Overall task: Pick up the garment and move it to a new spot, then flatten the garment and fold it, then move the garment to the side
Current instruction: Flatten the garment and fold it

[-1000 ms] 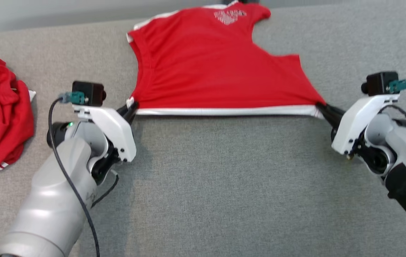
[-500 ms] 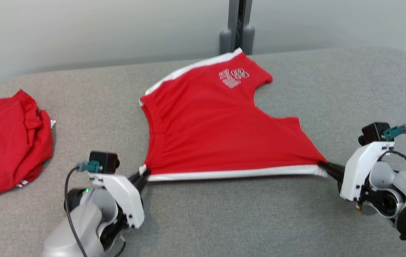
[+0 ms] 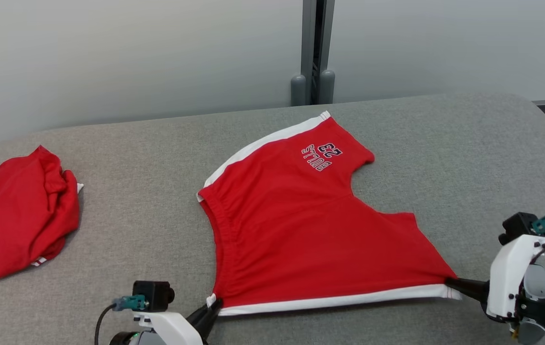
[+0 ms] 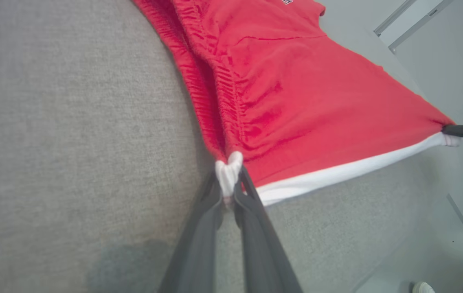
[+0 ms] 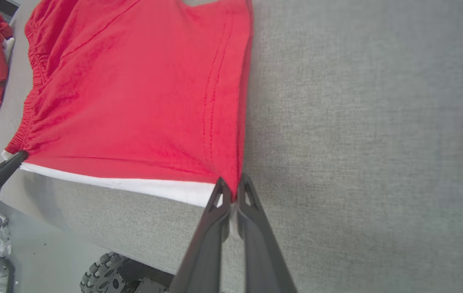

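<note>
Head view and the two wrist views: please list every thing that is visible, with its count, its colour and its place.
red shorts: 1, red with white stripes, spread on the middle of the table, near edge pulled taut
crumpled garment: 1, red, on the left part of the table
table: 1, grey fabric top, under both garments
post: 1, grey, behind the table, against the pale wall
left claw: 1, dark, shut on the near left corner of the red shorts
right claw: 1, dark, shut on their near right corner
</note>
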`<state>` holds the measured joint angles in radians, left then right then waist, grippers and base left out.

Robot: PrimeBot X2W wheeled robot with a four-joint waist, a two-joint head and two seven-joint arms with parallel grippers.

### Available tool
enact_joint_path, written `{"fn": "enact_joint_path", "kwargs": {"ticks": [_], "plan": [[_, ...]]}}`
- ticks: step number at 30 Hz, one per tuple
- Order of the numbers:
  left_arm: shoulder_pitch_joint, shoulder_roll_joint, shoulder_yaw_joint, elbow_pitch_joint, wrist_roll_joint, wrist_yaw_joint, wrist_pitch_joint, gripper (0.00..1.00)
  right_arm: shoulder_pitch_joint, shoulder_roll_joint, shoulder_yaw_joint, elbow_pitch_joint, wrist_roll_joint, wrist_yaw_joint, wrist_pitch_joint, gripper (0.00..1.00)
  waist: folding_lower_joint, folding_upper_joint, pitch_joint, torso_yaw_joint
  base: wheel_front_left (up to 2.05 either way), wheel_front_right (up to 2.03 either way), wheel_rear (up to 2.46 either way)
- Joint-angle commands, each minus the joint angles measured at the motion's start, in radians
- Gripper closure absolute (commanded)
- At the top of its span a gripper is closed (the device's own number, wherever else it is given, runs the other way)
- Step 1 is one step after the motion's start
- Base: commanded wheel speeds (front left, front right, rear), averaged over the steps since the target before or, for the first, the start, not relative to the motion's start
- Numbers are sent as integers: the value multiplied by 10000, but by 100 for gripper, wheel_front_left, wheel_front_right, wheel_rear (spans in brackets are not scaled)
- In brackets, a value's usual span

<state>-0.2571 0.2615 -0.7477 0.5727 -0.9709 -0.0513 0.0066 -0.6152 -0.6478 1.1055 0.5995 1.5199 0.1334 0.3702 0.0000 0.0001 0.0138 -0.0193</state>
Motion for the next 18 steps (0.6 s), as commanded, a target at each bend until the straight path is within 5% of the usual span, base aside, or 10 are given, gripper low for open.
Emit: {"fn": "enact_joint_path", "kwargs": {"ticks": [1,18], "plan": [[96,165,54,-68,-12,99,0,100,159,-161,-50,3,112,-48,-4,100,0,-1,-26,37,0,0,0],[1950,1581,-273,-4720,-85,1630,1231,100,1161,-2096,-240,-2390,968,-36,606,100,0,-1,183,254,0,0,0]]}}
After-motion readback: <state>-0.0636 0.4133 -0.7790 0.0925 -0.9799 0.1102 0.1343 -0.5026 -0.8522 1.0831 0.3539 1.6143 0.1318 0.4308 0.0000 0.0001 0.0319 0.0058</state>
